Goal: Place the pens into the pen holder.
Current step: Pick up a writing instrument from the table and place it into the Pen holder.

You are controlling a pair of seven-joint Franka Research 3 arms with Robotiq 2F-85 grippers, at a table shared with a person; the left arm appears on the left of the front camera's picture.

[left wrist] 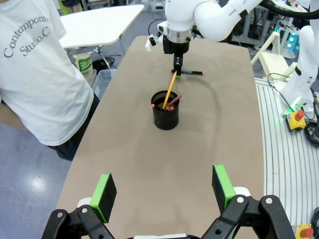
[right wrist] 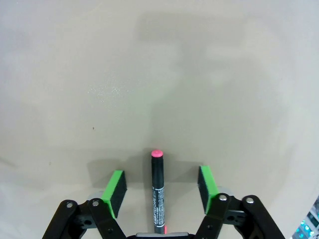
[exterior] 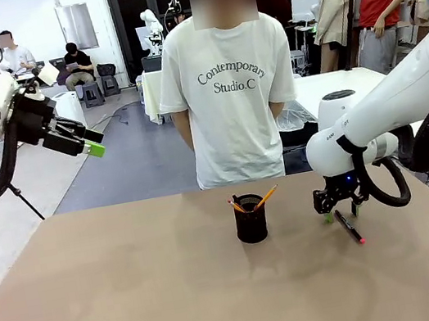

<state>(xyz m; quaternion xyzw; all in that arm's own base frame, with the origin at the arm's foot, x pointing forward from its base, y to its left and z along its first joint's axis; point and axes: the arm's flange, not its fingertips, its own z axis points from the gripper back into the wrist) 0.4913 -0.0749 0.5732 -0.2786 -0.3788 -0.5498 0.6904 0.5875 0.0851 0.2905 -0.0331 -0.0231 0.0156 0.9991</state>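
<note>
Marker (right wrist: 157, 191) lies flat on the table toward its right edge, right of the pen holder (exterior: 251, 219), directly between my right gripper's (right wrist: 158, 183) wide-spread fingers, its long axis crossing their closing line, while my left gripper (left wrist: 163, 190) hangs open well away.

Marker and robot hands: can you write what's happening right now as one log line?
right gripper: open, low over table, straddling black marker | left gripper: open, raised | pen holder: holds two pencils
</note>
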